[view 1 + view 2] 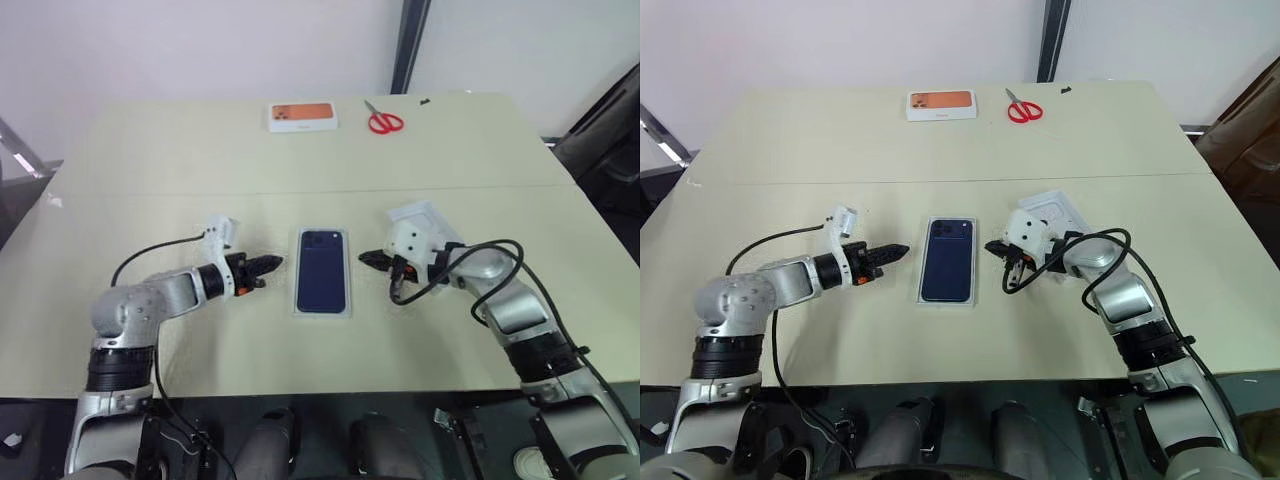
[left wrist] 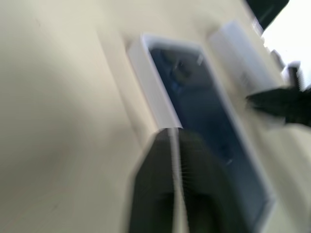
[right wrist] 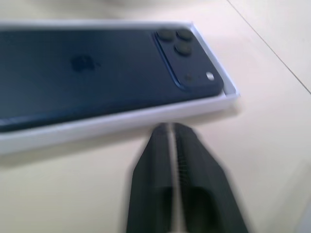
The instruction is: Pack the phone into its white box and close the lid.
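Slim navy-blue phone (image 1: 322, 270) lies in shallow white cardboard box (image 3: 116, 121), both grippers' jaws clenched empty; lid prob. behind right arm.

Glossy dark glass-like back on phone (image 3: 97, 68); matt white cardboard box (image 3: 121, 119); smooth matt beige table (image 1: 150, 320); ribbed black plastic fingers (image 3: 175, 165); red plastic scissors (image 1: 384, 120) handles.

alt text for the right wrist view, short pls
A dark navy phone lies back-up in its shallow white box on a beige table, camera cluster toward the box's end. The right gripper points at the box's long side, jaws shut and holding nothing, just short of the wall.
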